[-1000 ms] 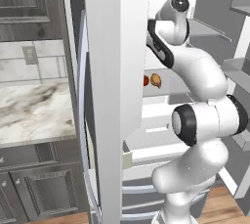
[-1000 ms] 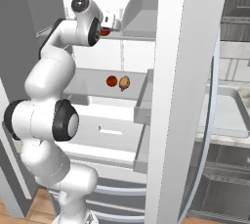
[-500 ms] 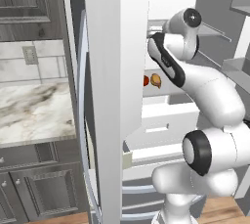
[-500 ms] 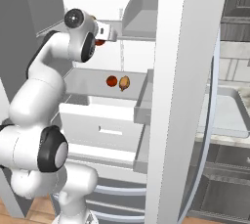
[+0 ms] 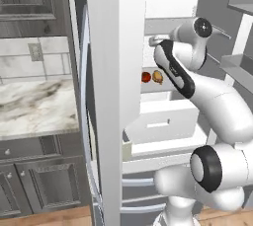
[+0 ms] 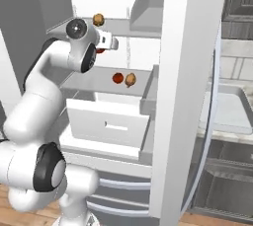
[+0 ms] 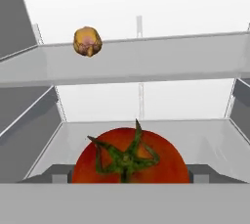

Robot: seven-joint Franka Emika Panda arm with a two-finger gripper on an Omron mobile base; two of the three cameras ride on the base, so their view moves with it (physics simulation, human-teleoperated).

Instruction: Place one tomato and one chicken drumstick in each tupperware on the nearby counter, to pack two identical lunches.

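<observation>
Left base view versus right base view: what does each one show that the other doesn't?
Left base view: the marble counter with dark cabinets under it. Right base view: the sink, an upper-shelf drumstick, and the grasped tomato at the fingers. Both: the shelf tomato beside a second drumstick, and the white drawer.

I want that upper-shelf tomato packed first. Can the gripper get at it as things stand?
Yes, it already has it. In the hand view the tomato sits right between the gripper's fingers, off the shelf. The jaws are closed on it.
</observation>
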